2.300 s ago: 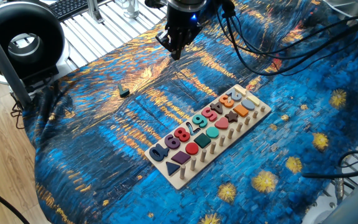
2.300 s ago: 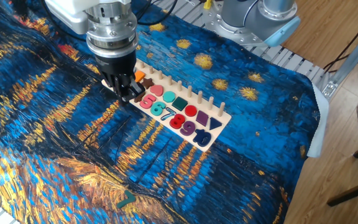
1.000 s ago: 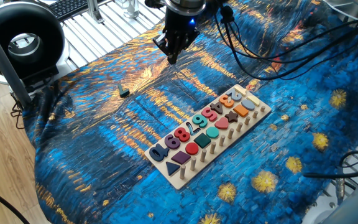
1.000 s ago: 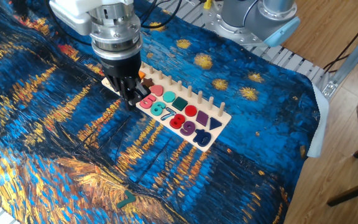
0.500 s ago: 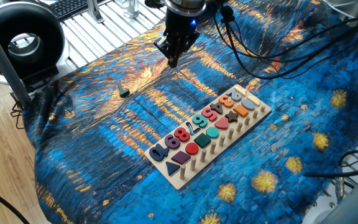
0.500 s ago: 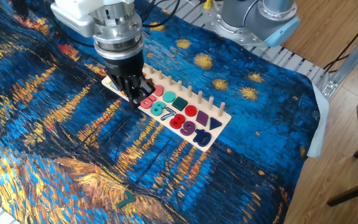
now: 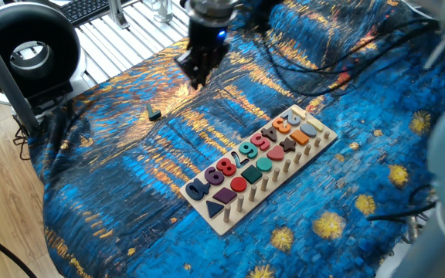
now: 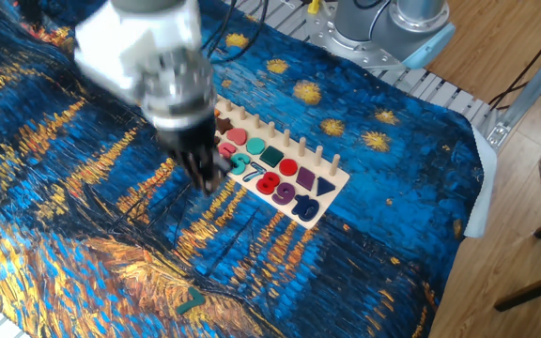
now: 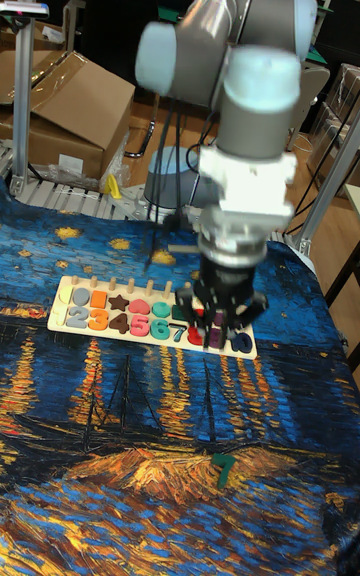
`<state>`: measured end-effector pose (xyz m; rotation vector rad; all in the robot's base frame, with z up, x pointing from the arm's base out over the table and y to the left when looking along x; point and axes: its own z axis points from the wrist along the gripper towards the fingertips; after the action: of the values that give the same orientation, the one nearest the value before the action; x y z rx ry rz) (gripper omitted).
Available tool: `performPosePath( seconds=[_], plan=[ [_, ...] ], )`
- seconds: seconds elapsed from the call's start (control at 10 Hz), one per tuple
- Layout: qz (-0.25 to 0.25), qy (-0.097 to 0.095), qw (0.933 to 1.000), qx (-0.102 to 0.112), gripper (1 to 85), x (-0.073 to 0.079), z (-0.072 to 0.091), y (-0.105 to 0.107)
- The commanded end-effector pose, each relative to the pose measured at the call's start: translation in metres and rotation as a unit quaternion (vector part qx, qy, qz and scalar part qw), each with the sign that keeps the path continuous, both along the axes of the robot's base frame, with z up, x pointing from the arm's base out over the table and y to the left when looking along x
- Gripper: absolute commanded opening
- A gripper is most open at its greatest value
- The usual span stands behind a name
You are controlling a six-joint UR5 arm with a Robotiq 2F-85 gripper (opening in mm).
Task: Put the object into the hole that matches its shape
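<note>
The object (image 7: 154, 114) is a small dark green number piece lying on the blue-and-gold cloth, well away from the board; it also shows as the object (image 8: 192, 302) and the object (image 9: 224, 466). The hole (image 7: 238, 158) is a slim pale digit cut-out in the number row of the long wooden board (image 7: 327, 140), seen again as the hole (image 8: 253, 172) and the hole (image 9: 179, 333). My gripper (image 7: 198, 77) hangs above the cloth, blurred by motion, between board and object. The gripper (image 9: 216, 336) looks open and holds nothing.
Upright pegs (image 7: 263, 184) line the board's near edge. A black round fan (image 7: 28, 46) and a metal slatted surface (image 7: 126, 38) lie past the cloth's far left corner. Cables (image 7: 323, 73) trail over the cloth behind the arm.
The arm has swung off the board end and moved over the cloth toward the object, now motion-blurred. Object and board have not moved.
</note>
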<state>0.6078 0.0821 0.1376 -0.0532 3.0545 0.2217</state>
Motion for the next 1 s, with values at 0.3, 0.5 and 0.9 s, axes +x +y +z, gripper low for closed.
performPosePath(
  seconds=[0.3, 0.5, 0.9],
  plan=[
    [0.044, -0.010, 0.9987, -0.025, 27.0, 0.025, -0.041, 0.015],
    [0.053, -0.010, 0.9980, -0.034, 30.0, 0.025, -0.041, 0.010],
    [0.034, -0.029, 0.9989, -0.017, 34.0, 0.036, -0.039, 0.019]
  ],
)
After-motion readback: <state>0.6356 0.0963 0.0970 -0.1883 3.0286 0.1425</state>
